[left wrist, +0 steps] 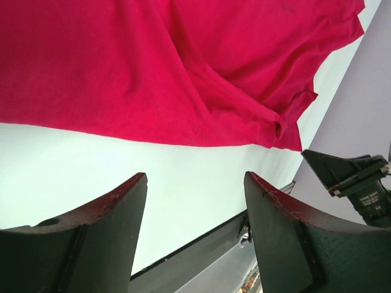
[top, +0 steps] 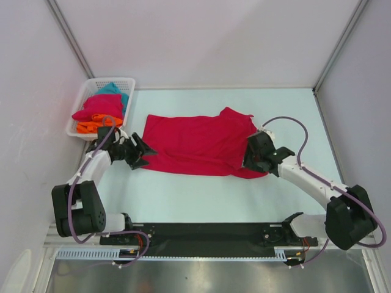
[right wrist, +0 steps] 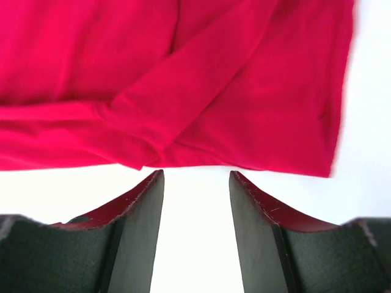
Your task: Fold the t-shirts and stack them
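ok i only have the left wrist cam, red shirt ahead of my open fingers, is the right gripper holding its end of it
Observer: No. The right gripper is open at the shirt's right end, with only bare table between its fingers.
Operator: any more shirts around
Observer: Yes. A white basket at the table's far left holds a crimson shirt, an orange one and a teal one.
Operator: how does mine lie
Observer: Sideways across the table, reaching from the left gripper to the right one.
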### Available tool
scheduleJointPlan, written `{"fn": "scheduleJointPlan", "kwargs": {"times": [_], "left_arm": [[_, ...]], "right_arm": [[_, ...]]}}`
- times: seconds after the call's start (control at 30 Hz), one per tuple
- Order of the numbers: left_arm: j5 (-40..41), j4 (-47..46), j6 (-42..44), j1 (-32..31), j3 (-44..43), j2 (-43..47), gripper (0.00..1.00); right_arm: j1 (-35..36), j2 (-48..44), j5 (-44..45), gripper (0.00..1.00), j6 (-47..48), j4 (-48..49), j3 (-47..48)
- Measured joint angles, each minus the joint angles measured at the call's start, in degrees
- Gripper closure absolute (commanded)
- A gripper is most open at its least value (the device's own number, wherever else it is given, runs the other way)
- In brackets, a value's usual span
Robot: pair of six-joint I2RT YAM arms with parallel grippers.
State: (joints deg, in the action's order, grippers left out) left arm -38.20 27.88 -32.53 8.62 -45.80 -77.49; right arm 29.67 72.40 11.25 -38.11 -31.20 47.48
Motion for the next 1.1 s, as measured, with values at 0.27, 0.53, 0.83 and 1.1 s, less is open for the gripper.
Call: {"fn": "scheduleJointPlan", "kwargs": {"times": [0.27,0.53,0.83,1.1], "left_arm": [[0.09,-1.27,-0.48,-2.69,2.73,2.89,0.30],[0.55,-0.92,-0.42,-3.37,5.75,5.18,0.30],[1.60,-0.50,0.04,-3.39,5.75,6.29,0.30],[1.64,-0.35,0.04,-3.39,5.75,7.02,0.30]], "right_arm": [[4.44,10.67,-0.17,0.48,-2.14,3.93,0.07],[6.08,17.05,-0.13,0.49,-2.40,5.81,3.23],[7.43,17.90,0.42,0.49,-2.40,5.75,5.38],[8.92,15.43,1.07,0.49,-3.39,4.90,5.38]]}}
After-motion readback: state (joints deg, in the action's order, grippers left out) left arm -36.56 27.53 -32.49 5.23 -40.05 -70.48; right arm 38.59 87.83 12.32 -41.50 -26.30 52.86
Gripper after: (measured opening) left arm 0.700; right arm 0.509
